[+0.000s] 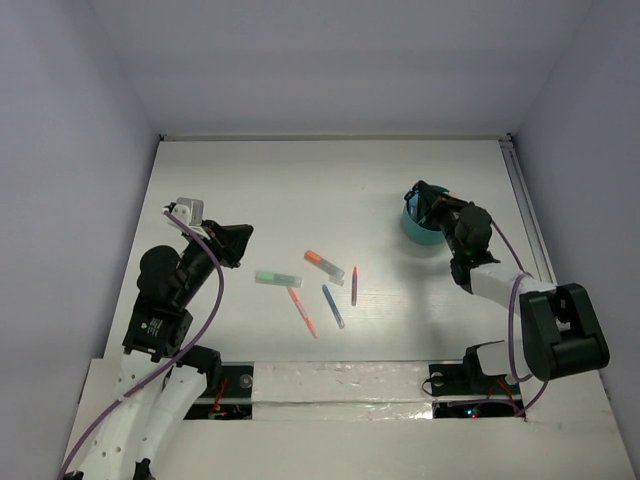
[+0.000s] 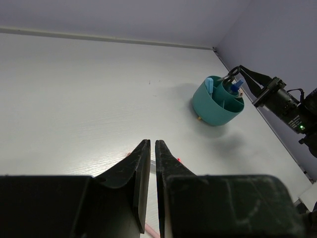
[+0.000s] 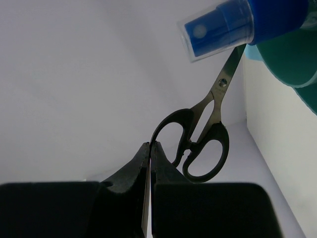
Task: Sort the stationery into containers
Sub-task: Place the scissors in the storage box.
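Teal cup [image 1: 416, 228] stands on the table [image 1: 300, 170], far right, upright. The left wrist view shows inner dividers splitting it into compartments.

Contents:
- light-blue marker [image 2: 209, 86], upright in the left compartment, its tip above the rim
- blue-capped bottle [image 2: 237, 84], on the right side of the cup, cap well above the rim
- scissors [image 3: 198, 144], black-handled, blades down into the cup beside the bottle, handle loops up. Whether they share the bottle's compartment cannot be told.

Right gripper [image 3: 150, 145] sits over the cup. Its jaws are pressed together on the edge of one scissor handle loop, and the other loop hangs free just beside it.

Left gripper [image 2: 152, 144] is at the left of the table, well apart from the cup. Its fingers are drawn almost together with only a thin slit between them, and nothing is in them.

Loose on the table, centre, toward the near side and all lying flat:
- green marker [image 1: 278, 279], leftmost
- orange marker [image 1: 323, 264], just right of it and a little farther
- purple crayon [image 1: 354, 285], rightmost
- orange pen [image 1: 302, 311] and blue pen [image 1: 333, 307], side by side, nearest

All five lie outside the cup, between the two grippers.
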Motion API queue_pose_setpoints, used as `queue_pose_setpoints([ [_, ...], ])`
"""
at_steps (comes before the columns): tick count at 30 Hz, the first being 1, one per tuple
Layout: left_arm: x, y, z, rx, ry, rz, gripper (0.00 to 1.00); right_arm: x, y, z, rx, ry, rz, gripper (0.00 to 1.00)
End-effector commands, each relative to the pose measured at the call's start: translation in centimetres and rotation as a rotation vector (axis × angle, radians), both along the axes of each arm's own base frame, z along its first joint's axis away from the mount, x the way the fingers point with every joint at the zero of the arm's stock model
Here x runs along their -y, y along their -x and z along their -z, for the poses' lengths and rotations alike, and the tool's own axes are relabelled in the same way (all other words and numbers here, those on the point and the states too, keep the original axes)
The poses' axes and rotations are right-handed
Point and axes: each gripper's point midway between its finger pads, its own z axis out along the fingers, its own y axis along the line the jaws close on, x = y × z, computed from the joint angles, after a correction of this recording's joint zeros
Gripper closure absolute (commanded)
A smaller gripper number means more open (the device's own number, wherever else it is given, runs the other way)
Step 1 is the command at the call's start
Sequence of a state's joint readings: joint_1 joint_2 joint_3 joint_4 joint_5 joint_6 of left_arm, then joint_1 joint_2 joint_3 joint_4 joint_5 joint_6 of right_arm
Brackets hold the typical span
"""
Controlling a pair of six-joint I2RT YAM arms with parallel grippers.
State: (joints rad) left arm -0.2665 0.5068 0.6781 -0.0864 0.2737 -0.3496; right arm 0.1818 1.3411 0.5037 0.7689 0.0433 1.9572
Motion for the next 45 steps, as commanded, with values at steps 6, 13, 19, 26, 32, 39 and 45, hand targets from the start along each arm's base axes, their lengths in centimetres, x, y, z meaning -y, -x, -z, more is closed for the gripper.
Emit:
queue_pose_setpoints([
  [6, 0.1, 0.0, -1.7, 0.063, 0.023, 0.007, 0.93, 0.8, -1.2, -1.9, 0.073, -0.07, 0.034, 1.0],
  [13, -0.2, -0.2, -1.3, 0.051, 0.02, -0.006, 0.93, 1.3, -1.8, -1.4, 0.081, -0.105, 0.051, 1.0],
  [19, -0.1, -0.3, -1.3, 0.05, 0.02, -0.005, 0.93, 2.2, -2.2, -1.3, 0.097, -0.124, 0.088, 1.0],
  [26, 0.2, -0.7, -0.8, 0.03, 0.016, 0.006, 0.93, 3.4, -2.8, -0.7, 0.093, -0.166, 0.14, 0.97],
  [32, 0.1, -0.8, -0.7, 0.026, 0.014, 0.0, 0.93, 3.9, -3.4, -0.4, 0.083, -0.172, 0.163, 0.86],
  [39, -0.1, -1.1, -0.4, 0.015, 0.012, -0.008, 0.93, 4.6, -3.6, -1.1, 0.111, -0.166, 0.185, 0.7],
  [45, -0.1, -1.2, -0.3, 0.011, 0.011, -0.01, 0.93, 4.4, -4.2, -2.3, 0.142, -0.145, 0.18, 0.53],
])
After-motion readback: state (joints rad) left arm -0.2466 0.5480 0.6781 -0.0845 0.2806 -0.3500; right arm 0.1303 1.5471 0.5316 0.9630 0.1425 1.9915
